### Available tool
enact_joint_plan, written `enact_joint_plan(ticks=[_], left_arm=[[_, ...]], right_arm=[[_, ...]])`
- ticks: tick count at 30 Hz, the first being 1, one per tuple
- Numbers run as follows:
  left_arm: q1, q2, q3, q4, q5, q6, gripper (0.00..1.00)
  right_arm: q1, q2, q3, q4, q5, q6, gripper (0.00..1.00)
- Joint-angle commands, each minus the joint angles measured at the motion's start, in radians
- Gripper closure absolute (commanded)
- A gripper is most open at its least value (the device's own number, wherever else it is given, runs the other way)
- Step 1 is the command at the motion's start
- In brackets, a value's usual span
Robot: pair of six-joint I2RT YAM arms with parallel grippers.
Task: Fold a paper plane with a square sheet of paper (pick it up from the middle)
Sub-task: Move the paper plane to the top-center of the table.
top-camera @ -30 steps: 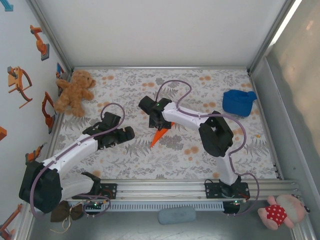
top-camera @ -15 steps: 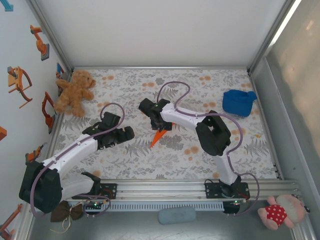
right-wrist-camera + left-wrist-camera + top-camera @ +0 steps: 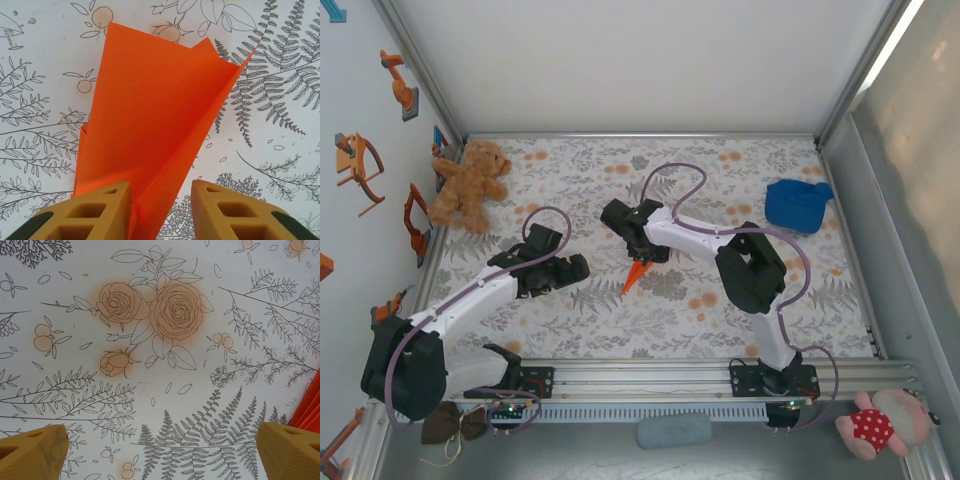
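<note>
My right gripper (image 3: pixel 161 196) stood part-open astride the paper plane (image 3: pixel 150 115), my left gripper (image 3: pixel 162 437) spread wide and empty, and I feared an off-centre pinch crushing its creases.

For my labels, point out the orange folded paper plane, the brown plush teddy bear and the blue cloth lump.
orange folded paper plane (image 3: pixel 150 115): right wrist view, its broad flap.
brown plush teddy bear (image 3: pixel 466 198): top view, belly.
blue cloth lump (image 3: pixel 797 205): top view, centre.
</note>
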Motion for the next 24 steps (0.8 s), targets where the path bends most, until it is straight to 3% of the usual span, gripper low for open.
enact_joint_plan(ticks=[1, 6, 17, 21, 24], left_arm=[[0.008, 0.008, 0.015, -0.012, 0.013, 0.019, 0.04], [0.009, 0.009, 0.016, -0.014, 0.013, 0.014, 0.04], [0.016, -0.007, 0.015, -0.026, 0.011, 0.009, 0.04], [0.028, -0.024, 0.009, -0.027, 0.014, 0.001, 0.04], [0.044, -0.042, -0.002, -0.023, 0.022, -0.009, 0.04]], right_arm=[[0.001, -0.024, -0.015, -0.023, 0.03, 0.038, 0.67], [0.001, -0.014, -0.024, -0.013, 0.021, 0.053, 0.73], [-0.01, -0.07, -0.032, -0.002, 0.079, 0.062, 0.96], [-0.022, -0.102, -0.023, 0.019, 0.08, 0.01, 1.0], [-0.032, -0.122, -0.007, 0.082, 0.009, -0.087, 1.0]])
